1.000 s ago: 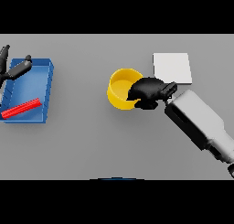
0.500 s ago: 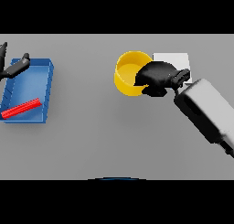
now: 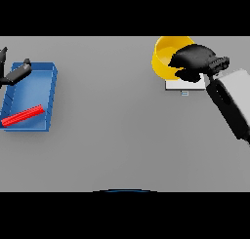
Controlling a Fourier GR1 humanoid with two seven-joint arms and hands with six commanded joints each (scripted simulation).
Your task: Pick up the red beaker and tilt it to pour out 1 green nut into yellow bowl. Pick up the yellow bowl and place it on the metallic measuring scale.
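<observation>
The yellow bowl (image 3: 163,56) is held up at the far right, tilted, with my right hand (image 3: 193,60) shut on its rim. Just below the bowl and the hand lies the flat metallic scale (image 3: 180,85), mostly hidden by them. My left hand (image 3: 14,74) shows at the far left edge over the blue tray, fingers straight. A red beaker (image 3: 22,116) lies on its side inside the tray. No green nut can be seen.
The blue tray (image 3: 46,94) sits at the left side of the grey table. My right forearm (image 3: 229,104) runs down the right edge.
My right hand has carried the yellow bowl up and to the right, from the table's middle to above the scale. The left hand has stayed at the tray.
</observation>
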